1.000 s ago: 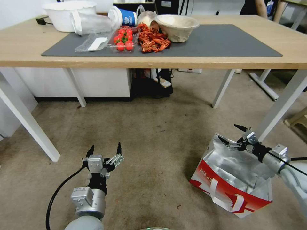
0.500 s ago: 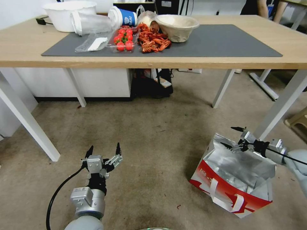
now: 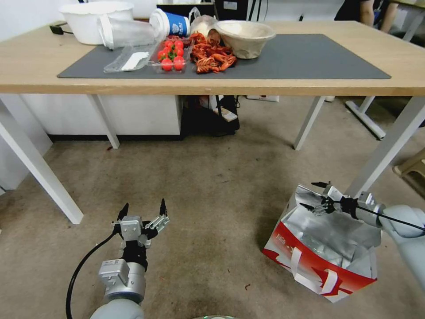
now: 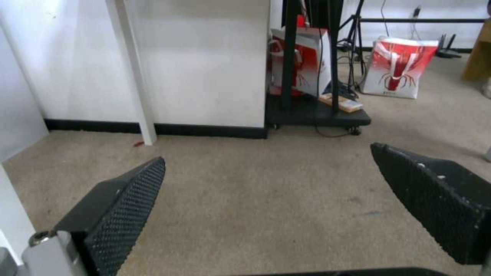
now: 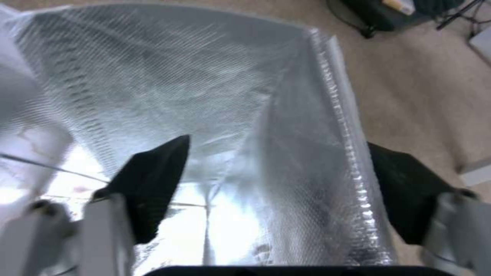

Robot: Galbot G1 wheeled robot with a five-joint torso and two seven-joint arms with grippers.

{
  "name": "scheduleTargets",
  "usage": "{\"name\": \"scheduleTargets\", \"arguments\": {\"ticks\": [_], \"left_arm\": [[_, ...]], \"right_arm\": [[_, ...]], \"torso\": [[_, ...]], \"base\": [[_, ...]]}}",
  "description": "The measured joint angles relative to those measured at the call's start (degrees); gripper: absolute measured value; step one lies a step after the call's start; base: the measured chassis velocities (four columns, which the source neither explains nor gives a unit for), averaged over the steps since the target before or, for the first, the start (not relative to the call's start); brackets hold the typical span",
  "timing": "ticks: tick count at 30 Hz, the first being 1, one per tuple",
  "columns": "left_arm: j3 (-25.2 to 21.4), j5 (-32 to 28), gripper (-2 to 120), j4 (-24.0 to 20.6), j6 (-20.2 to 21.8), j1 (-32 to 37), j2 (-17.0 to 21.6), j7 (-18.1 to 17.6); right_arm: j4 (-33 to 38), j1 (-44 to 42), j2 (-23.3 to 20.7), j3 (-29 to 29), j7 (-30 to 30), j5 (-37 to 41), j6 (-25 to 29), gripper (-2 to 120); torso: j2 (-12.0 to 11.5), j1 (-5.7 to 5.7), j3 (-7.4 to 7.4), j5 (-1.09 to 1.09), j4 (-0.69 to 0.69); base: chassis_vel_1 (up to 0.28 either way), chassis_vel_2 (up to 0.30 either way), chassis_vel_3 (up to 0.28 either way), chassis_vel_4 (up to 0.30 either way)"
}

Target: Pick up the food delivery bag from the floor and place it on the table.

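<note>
Worn grey-brown floor (image 3: 212, 186) runs under the long tabletop (image 3: 26, 66). The food delivery bag (image 3: 325, 248) stands open on it at near right. The right end effector (image 3: 315, 196), fingers spread, straddles the bag's far foil wall, apparently to pinch it. The left end effector (image 3: 142, 210) hangs open at near left, idle.

Right gripper (image 3: 313, 196) lowered and shifted toward robot's left, onto far rim of food delivery bag (image 3: 323, 248). Fingers (image 5: 153, 180) spread, now straddling foil wall: one inside bag, one outside. Right arm sits lower.
</note>
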Motion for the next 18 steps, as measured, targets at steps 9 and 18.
{"name": "scheduleTargets", "arguments": {"ticks": [9,18], "left_arm": [[-0.06,0.02,100,0.40,0.04,-0.31,-0.09,0.00],[-0.31,-0.25,100,0.63,-0.07,-0.55,0.20,-0.13]], "right_arm": [[0.26,-1.62,1.12,1.92,-1.22,-0.49,-0.13,47],[0.55,-1.93,1.14,2.35,-2.25,-0.03,-0.15,15]], "torso": [[0.00,0.00,0.00,0.00,-0.02],[0.01,0.00,0.00,0.00,-0.01]], "base": [[0.000,0.000,0.000,0.000],[0.000,0.000,0.000,0.000]]}}
